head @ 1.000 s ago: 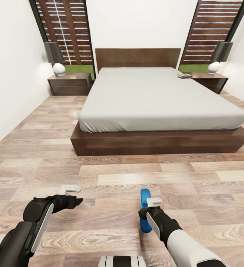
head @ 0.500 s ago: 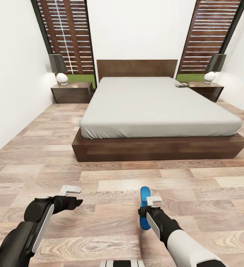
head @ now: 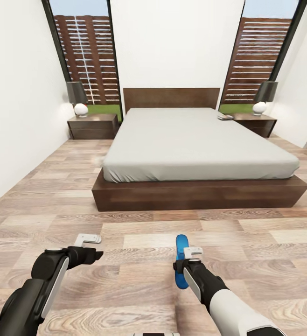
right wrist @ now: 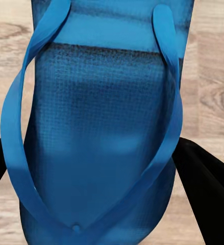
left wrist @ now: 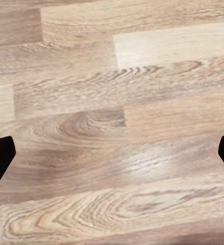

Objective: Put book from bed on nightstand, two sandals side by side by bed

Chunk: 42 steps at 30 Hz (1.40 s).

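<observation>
Wood-plank floor [head: 139, 233], white walls, bed [head: 195, 144] centred between nightstands [head: 93, 126].

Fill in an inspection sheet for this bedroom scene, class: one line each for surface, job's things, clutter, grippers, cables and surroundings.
Surface: brown wood-plank floor; the bed has a bare grey mattress.
Job's things: one blue sandal is held in the right gripper, above the floor in front of the bed; a small flat item, probably the book, lies at the mattress's far right corner by the right nightstand; it is too small to tell whether it rests on the mattress or the nightstand.
Clutter: nothing seen.
Grippers: right gripper shut on the sandal; left gripper open, holding nothing.
Cables: nothing seen.
Surroundings: white walls, tall windows, a lamp on the left nightstand.
</observation>
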{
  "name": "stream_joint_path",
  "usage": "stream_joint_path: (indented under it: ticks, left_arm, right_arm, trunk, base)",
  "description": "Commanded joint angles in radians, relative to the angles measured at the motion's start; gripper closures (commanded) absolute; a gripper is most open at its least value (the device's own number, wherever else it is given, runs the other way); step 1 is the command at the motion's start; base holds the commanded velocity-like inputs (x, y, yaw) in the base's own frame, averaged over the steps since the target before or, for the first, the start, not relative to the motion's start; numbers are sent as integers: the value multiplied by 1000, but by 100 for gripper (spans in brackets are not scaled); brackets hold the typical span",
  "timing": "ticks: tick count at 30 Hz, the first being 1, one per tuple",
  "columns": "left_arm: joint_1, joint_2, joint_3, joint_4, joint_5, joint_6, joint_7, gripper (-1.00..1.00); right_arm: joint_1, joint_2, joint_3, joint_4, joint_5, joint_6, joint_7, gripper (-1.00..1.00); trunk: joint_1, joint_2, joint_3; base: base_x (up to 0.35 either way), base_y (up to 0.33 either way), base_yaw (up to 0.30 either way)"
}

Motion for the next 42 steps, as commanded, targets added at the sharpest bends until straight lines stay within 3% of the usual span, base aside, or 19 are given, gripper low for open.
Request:
stream_joint_path:
  ticks: [1, 7, 34, 42]
  left_arm:
    - [0, 0, -1, -1, -6, 4, -4, -100]
    - [0, 0, 0, 0, -12, 4, -2, -100]
    - [0, 0, -1, 1, -14, 0, 0, -100]
    - [0, -2, -1, 45, -13, -32, 2, -100]
  right_arm:
    - [0, -1, 8, -2, -5, 7, -7, 100]
    - [0, -3, 9, -3, -5, 7, -7, 100]
    - [0, -3, 11, -1, -2, 6, -7, 100]
    - [0, -4, 11, -1, -1, 6, -7, 100]
  trunk:
    - [-1, 0, 3]
    - [-3, 1, 26]
    - [-107, 190, 111]
    - [-137, 246, 136]
  base:
    - [0, 0, 0]
    - [0, 0, 0]
    - [0, 0, 0]
    - [0, 0, 0]
